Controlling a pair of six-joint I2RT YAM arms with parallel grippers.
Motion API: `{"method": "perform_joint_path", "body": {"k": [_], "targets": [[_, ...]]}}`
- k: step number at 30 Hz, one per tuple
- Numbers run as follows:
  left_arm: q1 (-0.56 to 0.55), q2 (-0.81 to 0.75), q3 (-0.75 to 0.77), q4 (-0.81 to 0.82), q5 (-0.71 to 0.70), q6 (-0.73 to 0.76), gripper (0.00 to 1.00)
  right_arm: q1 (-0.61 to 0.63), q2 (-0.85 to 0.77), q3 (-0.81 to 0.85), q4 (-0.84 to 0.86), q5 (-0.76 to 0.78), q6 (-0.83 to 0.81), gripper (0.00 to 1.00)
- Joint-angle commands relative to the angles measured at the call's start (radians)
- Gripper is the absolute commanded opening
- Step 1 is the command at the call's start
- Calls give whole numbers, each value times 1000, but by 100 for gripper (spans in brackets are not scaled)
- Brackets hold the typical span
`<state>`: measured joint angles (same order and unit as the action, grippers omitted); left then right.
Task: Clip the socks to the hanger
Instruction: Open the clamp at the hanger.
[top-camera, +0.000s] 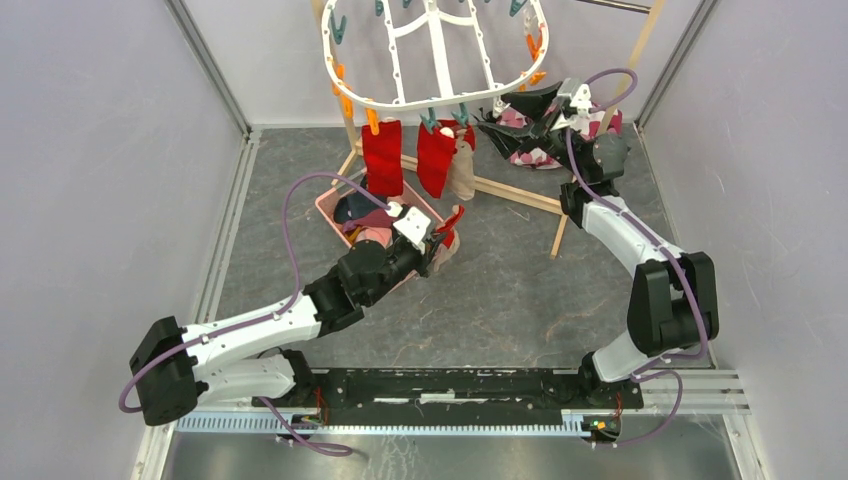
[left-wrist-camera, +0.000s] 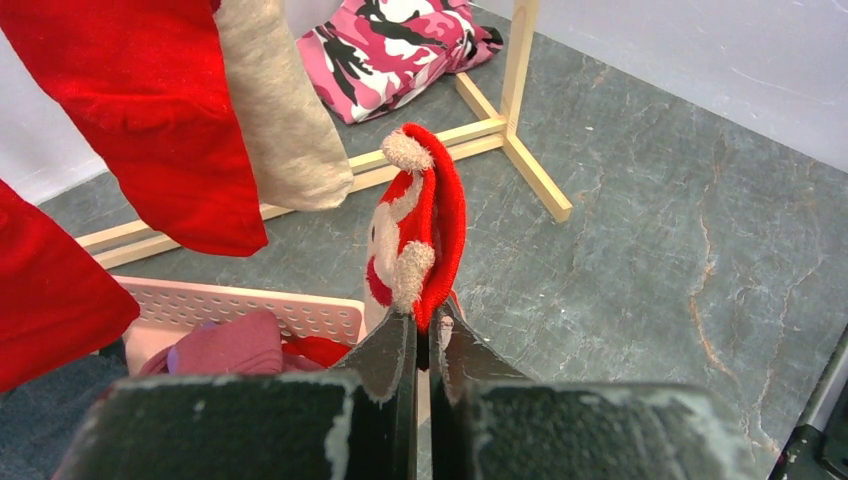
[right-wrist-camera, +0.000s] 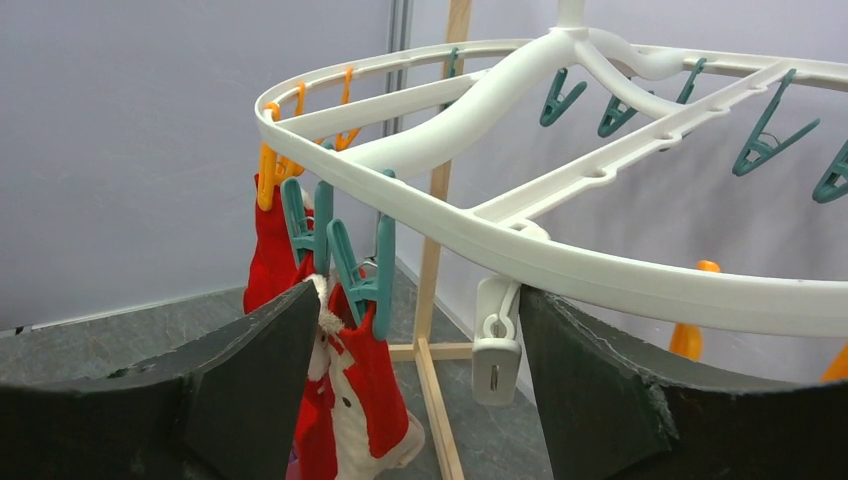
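The white oval hanger hangs at the back with orange and teal pegs. Two red socks and a beige sock hang from its near rim. My left gripper is shut on the edge of a red and white sock, held upright just past the pink basket. In the top view that sock is below the hanging ones. My right gripper stands open right under the hanger rim, with a white peg between its fingers. A pegged red and white sock hangs beside its left finger.
The pink basket holds more socks. A light wooden pole rack stands behind it. A pink, black and white patterned cloth lies at the rack's foot under the right arm. Grey walls close in both sides.
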<state>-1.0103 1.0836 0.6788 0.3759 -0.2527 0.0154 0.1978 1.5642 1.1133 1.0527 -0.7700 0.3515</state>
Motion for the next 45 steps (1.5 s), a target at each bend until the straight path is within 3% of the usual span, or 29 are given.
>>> {"method": "perform_joint_path", "body": {"k": [1, 14, 30, 40, 45], "targets": [[-3, -21, 45, 35, 9, -12, 2, -12, -39, -12, 48, -15, 3, 80], [-4, -21, 47, 34, 14, -41, 2, -17, -49, -12, 7, -32, -45, 74], [-4, -24, 43, 33, 12, -48, 2, -30, -73, -23, -79, -20, -129, 74], [-3, -23, 45, 34, 16, -49, 2, -31, -57, 12, -162, -189, -286, 75], [-3, -23, 49, 34, 16, -49, 2, -29, -59, 7, -234, -170, -343, 76]]}}
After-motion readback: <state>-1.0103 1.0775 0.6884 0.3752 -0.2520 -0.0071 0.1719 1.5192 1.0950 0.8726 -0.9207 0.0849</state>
